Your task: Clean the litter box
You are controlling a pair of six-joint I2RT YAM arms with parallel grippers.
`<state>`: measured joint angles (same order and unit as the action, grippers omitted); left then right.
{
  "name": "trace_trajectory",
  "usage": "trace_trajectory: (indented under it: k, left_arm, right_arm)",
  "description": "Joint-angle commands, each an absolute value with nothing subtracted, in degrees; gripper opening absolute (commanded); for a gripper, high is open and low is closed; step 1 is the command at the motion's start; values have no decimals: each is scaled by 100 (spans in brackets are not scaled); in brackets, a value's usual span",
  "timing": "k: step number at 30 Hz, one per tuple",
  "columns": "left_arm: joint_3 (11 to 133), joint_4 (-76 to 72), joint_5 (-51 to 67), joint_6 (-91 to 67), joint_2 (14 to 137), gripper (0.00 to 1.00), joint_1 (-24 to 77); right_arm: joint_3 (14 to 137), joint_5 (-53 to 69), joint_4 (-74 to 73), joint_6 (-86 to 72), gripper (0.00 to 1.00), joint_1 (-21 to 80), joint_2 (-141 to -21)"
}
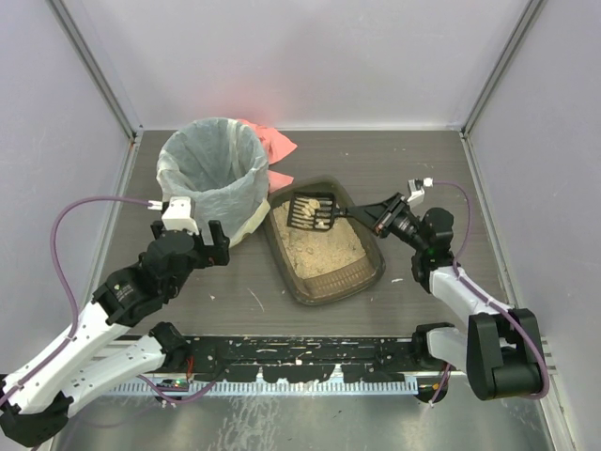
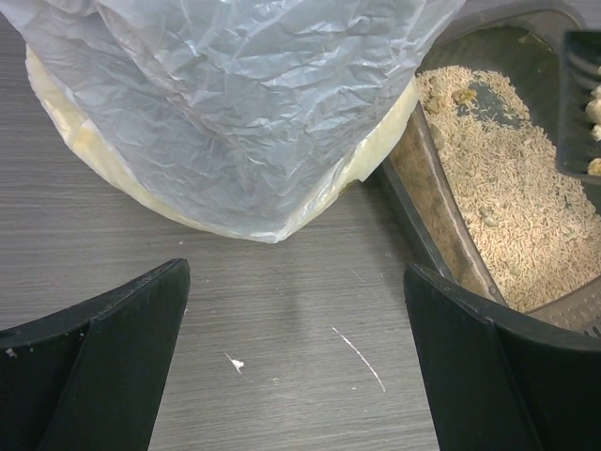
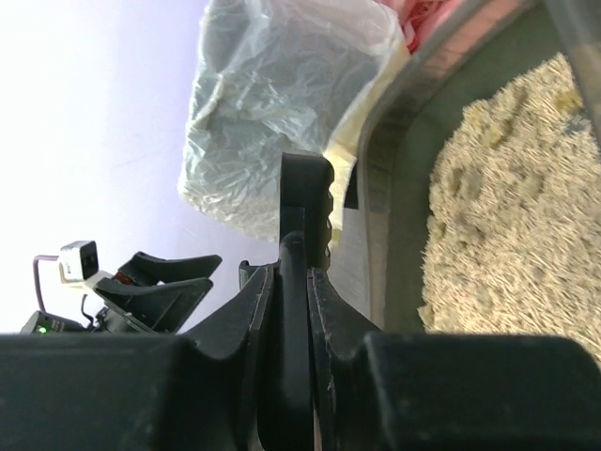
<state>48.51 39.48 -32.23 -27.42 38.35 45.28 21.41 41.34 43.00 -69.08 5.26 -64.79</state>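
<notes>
My right claw is clamped on the handle of the black slotted scoop, with the jaws tight together around it. The litter box lies on the table just to the left of that claw. It sits at a slant between my two arms, its far left corner close against the bag-lined bin. The scoop's head hangs over that far corner, above the tan litter. It seems to carry a few pale lumps, though I cannot tell whether it touches the litter. My left claw stands wide apart and empty, well above the table on the near side of the bin. The litter box is off to its right, near but not touching.
</notes>
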Motion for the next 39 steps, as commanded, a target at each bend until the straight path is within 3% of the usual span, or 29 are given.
trace_trajectory:
  k: [1, 12, 21, 31, 39]
  left_arm:
    - [5066, 3822, -3525, -2571, 3776, 98, 4514]
    - [4975, 4007, -3745, -2525, 3400, 98, 4513]
    - [5009, 4307, -3781, -2691, 3060, 98, 4514]
    - [4961, 4877, -3819, -3045, 2683, 98, 4510]
    - [4952, 5087, -3981, -3168, 2440, 98, 4512]
  right_arm:
    - [2842, 3668, 4176, -6924, 1, 731, -6225]
    - [4419, 2480, 3603, -7620, 1, 1044, -6604]
    - [6396, 1661, 3327, -7614, 1, 2078, -8096]
    - [8496, 2329, 3276, -6057, 1, 2815, -9872]
    - [9399, 2863, 2617, -3999, 1, 2993, -10324]
